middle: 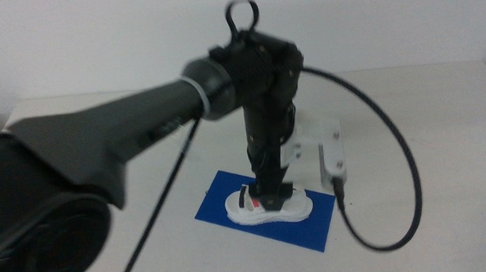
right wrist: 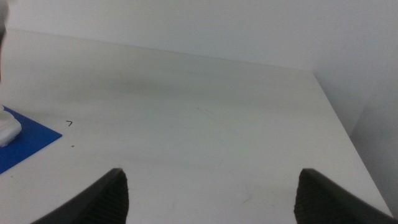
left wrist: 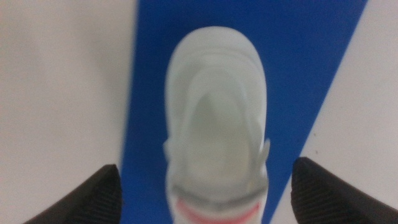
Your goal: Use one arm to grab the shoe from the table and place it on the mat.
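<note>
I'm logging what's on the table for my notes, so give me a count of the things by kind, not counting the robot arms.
Shoe: 1, white, lying on the mat, with the left gripper open over it.
Mat: 1, blue, flat on the table.
Total: 2.
The right gripper waits open, off to the side.

I see the left arm [middle: 138,127] reaching in from the left side of the middle view, its wrist bent straight down so the left gripper [middle: 269,196] points at the table below it. In its wrist view, my 2 left jaws stand wide apart. The right gripper [right wrist: 208,193] waits out of the middle view, its 2 jaws also spread wide
</note>
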`<action>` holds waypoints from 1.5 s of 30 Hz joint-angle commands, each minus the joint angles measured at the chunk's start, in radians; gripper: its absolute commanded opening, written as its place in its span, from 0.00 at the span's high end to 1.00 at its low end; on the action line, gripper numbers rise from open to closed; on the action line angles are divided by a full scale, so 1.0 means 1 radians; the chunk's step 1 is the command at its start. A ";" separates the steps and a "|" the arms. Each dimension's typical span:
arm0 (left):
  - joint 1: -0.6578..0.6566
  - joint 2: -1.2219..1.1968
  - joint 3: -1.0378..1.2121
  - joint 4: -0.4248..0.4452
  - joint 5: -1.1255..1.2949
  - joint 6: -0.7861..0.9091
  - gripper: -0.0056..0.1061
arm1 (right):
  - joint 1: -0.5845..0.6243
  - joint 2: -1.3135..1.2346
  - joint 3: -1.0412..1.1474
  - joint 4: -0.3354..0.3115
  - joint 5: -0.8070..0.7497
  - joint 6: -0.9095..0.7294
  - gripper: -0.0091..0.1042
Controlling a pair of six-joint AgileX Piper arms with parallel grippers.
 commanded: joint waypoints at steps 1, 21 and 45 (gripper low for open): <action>0.003 -0.129 -0.026 0.000 0.092 -0.070 0.11 | -0.001 0.004 0.005 -0.011 -0.073 -0.010 0.23; 0.159 -0.663 -0.024 0.199 0.090 -0.835 0.11 | -0.001 0.004 0.005 -0.010 -0.073 -0.010 0.23; 0.630 -1.640 1.271 0.332 -0.806 -1.356 0.11 | -0.001 0.004 0.005 -0.010 -0.073 -0.010 0.23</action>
